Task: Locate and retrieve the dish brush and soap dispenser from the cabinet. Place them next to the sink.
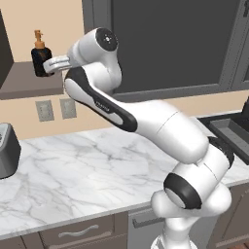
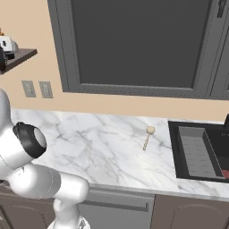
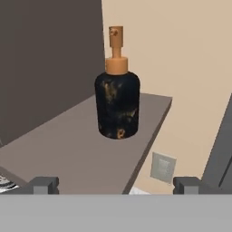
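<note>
The end effector [image 3: 116,185] stood wide open and empty before the squat black orange-pumped soap dispenser [image 3: 117,102] on the grey-brown shelf board [image 3: 81,149].

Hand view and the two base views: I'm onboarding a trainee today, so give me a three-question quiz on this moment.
1. True or false: the black squat soap dispenser with the orange pump stands upright on the grey-brown shelf board.
2. Where does the tan-headed dish brush lie?
A. on the shelf
B. on the white marble counter, left of the dark rectangular sink
C. in the sink
3. Fill in: the two-finger gripper is ___, with nothing between its fingertips.

Key: 1 true; 2 B; 3 open.
</note>
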Tool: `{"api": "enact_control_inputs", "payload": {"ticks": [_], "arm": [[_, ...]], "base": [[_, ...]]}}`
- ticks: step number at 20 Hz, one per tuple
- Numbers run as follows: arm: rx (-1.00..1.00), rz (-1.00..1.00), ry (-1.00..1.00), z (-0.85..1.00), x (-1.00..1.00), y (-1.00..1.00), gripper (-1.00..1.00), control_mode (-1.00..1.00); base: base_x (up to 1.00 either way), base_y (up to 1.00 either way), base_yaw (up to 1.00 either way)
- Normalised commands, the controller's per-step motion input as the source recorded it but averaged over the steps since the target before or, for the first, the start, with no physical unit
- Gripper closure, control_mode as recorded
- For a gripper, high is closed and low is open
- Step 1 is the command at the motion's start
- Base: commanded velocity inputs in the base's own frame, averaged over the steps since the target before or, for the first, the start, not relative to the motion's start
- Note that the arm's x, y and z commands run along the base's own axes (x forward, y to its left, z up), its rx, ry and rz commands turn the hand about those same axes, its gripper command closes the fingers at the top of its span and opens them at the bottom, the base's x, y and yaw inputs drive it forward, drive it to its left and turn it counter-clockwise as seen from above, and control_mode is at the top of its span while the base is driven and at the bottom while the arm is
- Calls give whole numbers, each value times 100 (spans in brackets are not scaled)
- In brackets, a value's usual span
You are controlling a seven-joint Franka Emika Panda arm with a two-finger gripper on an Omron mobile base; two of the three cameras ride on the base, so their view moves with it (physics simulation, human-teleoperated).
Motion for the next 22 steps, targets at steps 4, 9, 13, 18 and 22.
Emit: {"api": "enact_control_inputs", "payload": {"ticks": [4,9,13,18,22], "arm": [[0,2,3,-1,23,0,-100,-100],[-8,0,6,7,16,16,-100,-100],[-12,-2,2,3,13,28,-100,-100],[-9,-1,0,-1,21,22,-100,-100],[-1,0,-5,-7,28,27,-100,-100]], "base": [[0,0,0],[0,0,0],[0,0,0],[0,0,0],[0,0,0]]}}
